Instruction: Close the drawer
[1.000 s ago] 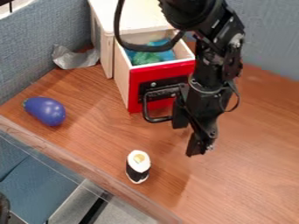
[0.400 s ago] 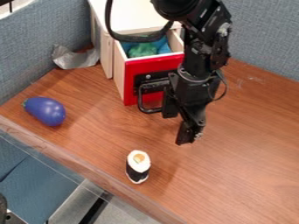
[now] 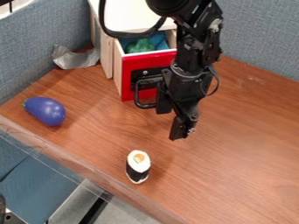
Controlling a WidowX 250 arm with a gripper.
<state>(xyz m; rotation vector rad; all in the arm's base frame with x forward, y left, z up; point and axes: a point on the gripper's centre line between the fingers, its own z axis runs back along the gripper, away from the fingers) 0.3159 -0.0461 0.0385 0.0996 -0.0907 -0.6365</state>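
Black gripper (image 3: pixel 170 126) beside the handle (image 3: pixel 137 94) of a red-fronted drawer (image 3: pixel 130 74)

The gripper hangs over the table (image 3: pixel 239 162) with its fingers spread apart, one next to the drawer handle and the other lower and to the right of the view; nothing shows in its hold. Whether the nearer finger touches the handle cannot be made out, since the finger and the handle's end overlap. The drawer stands partly open, pulled out of a pale cabinet (image 3: pixel 131 15). The arm covers the right end of the red front, and a black cable (image 3: pixel 125 34) crosses in front of the cabinet, whose top is cut off by the view's upper edge. Inside the drawer lie a green thing (image 3: pixel 140 45) and a blue thing (image 3: pixel 158 39), their lower parts hidden by the drawer's front and their shapes hard to tell.

Wooden tabletop stretches to the right of the gripper and toward the view's lower right. A sushi roll (image 3: pixel 138 166) stands upright below and left of the gripper, near the table's front edge (image 3: pixel 64 156). Left of the drawer, a purple eggplant (image 3: pixel 45 111) lies well apart from it, also near that edge. A crumpled silvery thing (image 3: pixel 74 58) sits beside the cabinet, near a blue-grey wall (image 3: pixel 35 37).
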